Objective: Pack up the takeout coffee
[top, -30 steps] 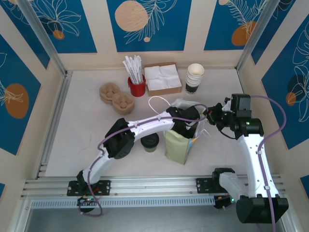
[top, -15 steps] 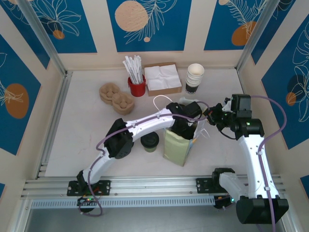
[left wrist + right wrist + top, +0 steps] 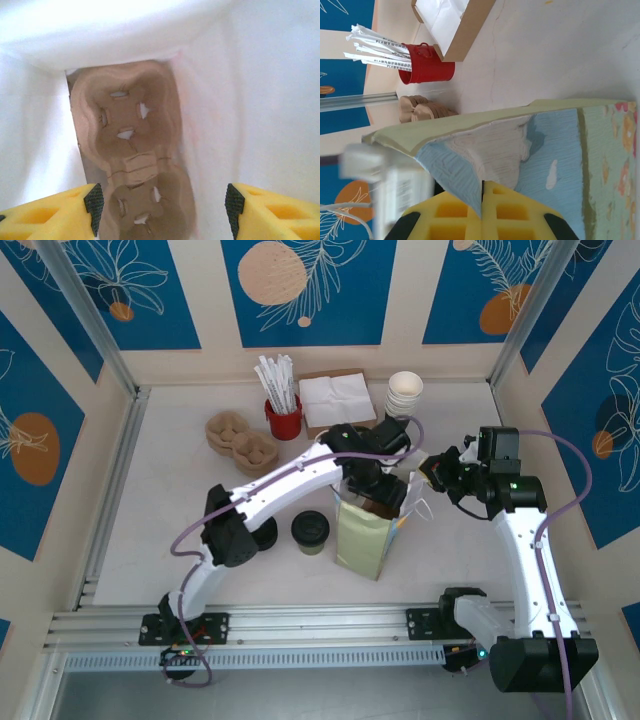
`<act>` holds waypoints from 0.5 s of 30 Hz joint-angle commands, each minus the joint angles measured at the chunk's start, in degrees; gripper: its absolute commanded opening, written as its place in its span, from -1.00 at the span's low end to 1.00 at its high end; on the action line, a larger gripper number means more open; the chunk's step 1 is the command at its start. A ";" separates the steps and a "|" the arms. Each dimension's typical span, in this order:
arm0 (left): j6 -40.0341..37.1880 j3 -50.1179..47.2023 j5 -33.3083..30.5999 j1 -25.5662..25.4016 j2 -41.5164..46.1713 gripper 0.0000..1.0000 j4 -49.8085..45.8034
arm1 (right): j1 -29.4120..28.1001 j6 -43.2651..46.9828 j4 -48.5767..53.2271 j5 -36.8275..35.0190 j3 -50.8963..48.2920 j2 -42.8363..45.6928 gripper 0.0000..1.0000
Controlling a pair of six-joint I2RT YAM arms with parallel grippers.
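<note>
On the overhead camera I see the takeout coffee (image 3: 310, 530) standing upright on the table (image 3: 170, 510) with its black lid on, just beside the left face of the pale green paper bag (image 3: 362, 540) and outside it. My left arm reaches across above the cup, and the left gripper (image 3: 162, 202) sits at the bag's mouth looking straight down inside. Its yellow fingers (image 3: 60, 215) are spread wide with nothing between them. At the bottom of the bag lies a brown moulded cup carrier (image 3: 127, 130) between the white inner walls. My right gripper (image 3: 482, 195) is on the bag's right-hand rim, fingers pressed together on the paper edge and pinching it. Well behind the bag, along the back of the table, stand a red cup of wrapped straws (image 3: 283, 418), a box of white napkins (image 3: 335, 400) and a stack of cream cups (image 3: 403, 395) — with a stack of brown carriers (image 3: 240, 443) off to the left
</note>
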State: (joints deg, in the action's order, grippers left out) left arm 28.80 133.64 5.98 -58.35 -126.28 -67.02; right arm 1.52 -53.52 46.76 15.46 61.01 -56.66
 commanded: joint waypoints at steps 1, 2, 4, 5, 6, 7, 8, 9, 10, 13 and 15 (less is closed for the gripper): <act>1.78 2.40 0.26 1.91 4.38 0.33 -2.40 | 0.15 -0.06 -0.04 0.88 2.27 -0.91 -1.00; 1.66 2.58 0.50 2.32 4.97 0.33 -2.13 | 0.15 -0.07 -0.39 0.88 2.36 -1.21 -1.00; 1.75 3.50 2.16 3.34 5.93 0.33 -1.19 | 0.23 0.13 -1.19 1.38 2.79 -1.90 -1.00; 1.80 4.01 3.75 3.98 6.49 0.33 -0.03 | 0.25 0.47 -1.70 1.70 3.15 -2.34 -1.00; 1.79 4.52 5.27 4.48 7.21 0.34 1.24 | 0.24 0.94 -2.33 2.06 3.41 -2.78 -1.00; 1.79 5.01 6.65 4.97 7.90 0.33 2.28 | 0.29 1.23 -2.58 2.26 3.71 -3.25 -1.00; 1.85 5.59 8.15 5.70 8.81 0.33 3.62 | 0.24 1.71 -3.13 2.65 4.24 -3.77 -1.00; 2.00 5.93 9.58 6.42 9.80 0.34 5.31 | 0.24 2.39 -3.89 3.41 4.67 -4.26 -1.00; 2.17 5.93 10.83 7.06 10.93 0.34 6.77 | 0.30 3.09 -4.65 4.11 5.07 -4.65 -1.00; 2.99 6.01 11.66 9.40 14.73 0.36 9.82 | 0.24 5.28 -7.78 6.94 5.69 -5.46 -1.00; 3.46 6.07 9.69 11.17 17.66 0.37 9.70 | 0.25 6.87 -10.52 9.09 5.78 -5.47 -1.00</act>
State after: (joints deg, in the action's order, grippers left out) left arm 31.03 137.32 14.66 -49.60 -114.78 -60.40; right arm 1.54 -50.24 40.93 19.11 64.66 -62.17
